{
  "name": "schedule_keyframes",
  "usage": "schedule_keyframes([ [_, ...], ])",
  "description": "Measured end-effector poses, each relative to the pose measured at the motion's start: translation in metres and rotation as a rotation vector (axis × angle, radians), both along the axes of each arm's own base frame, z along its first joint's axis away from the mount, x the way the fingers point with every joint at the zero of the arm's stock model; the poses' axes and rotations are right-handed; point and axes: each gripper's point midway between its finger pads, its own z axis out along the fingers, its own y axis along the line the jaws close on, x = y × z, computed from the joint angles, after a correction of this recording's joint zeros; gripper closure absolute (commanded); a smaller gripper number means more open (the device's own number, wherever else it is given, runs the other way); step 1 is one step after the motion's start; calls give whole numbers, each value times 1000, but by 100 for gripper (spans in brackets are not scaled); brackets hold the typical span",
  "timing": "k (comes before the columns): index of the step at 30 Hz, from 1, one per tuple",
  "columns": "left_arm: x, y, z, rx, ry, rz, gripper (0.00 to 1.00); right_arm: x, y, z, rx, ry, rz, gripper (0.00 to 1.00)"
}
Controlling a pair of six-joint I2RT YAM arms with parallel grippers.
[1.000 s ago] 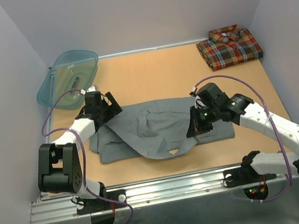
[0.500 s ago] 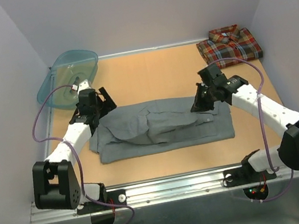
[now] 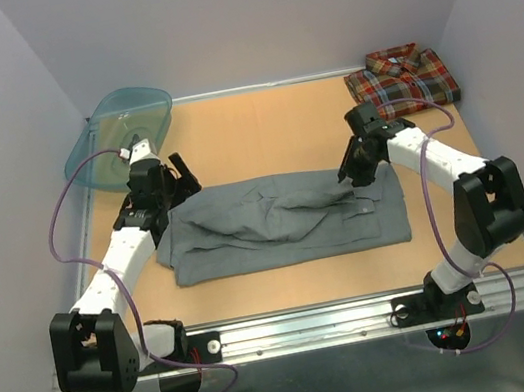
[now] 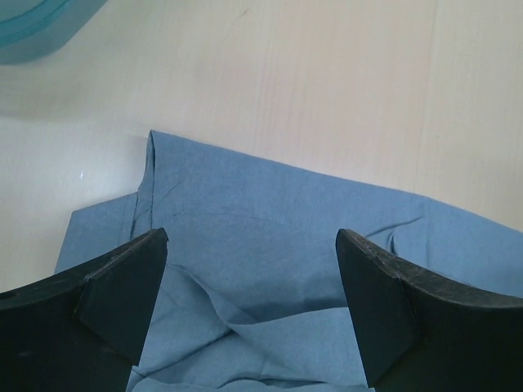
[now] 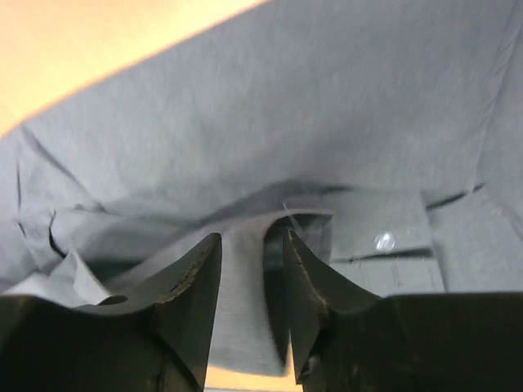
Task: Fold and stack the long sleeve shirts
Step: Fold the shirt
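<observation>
The grey long sleeve shirt (image 3: 287,222) lies folded into a long band across the middle of the table. The plaid shirt (image 3: 401,81) sits folded at the far right corner. My left gripper (image 3: 176,183) hovers open over the grey shirt's far left end; in the left wrist view its jaws (image 4: 252,237) stand wide above the cloth (image 4: 286,204), holding nothing. My right gripper (image 3: 350,176) is low on the shirt's far right part. In the right wrist view its jaws (image 5: 252,237) are slightly parted, with a loose strip of grey cloth (image 5: 286,106) between them.
A teal plastic basin (image 3: 119,135) leans at the far left corner, just behind my left gripper, and its rim (image 4: 33,28) shows in the left wrist view. Grey walls close the table on three sides. A metal rail (image 3: 305,325) runs along the near edge.
My right gripper carried the grey shirt's near flap away from me and laid it over the shirt, then its jaws parted. The left gripper drew back slightly towards the basin.
</observation>
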Motion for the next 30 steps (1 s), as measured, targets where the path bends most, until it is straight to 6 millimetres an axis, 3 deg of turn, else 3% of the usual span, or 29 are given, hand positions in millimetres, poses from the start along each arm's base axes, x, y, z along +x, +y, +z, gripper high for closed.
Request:
schedule_keyframes([
  [1,-2,0,-2,0,7,-2,4,4,-3,-2,-11,-2,-10,48],
  [5,-11,1,-9,0,28,-6,4,21,-31,-6,-34,-19,-87,33],
  [7,-16,1,-15,1,45,-8,4,29,-53,-6,-65,-34,-123,31],
  [10,-23,2,-23,5,74,-10,4,33,-70,-6,-110,-53,-95,31],
  [13,-30,4,-31,7,97,-9,4,38,-65,1,-107,-100,22,31],
  [19,-39,5,-44,15,131,-10,4,38,-32,11,0,-238,281,34],
  [23,-41,6,-46,20,135,-12,4,41,-18,1,56,-258,366,39],
  [30,-43,8,-54,31,142,-7,4,48,-8,-37,110,-196,385,46],
])
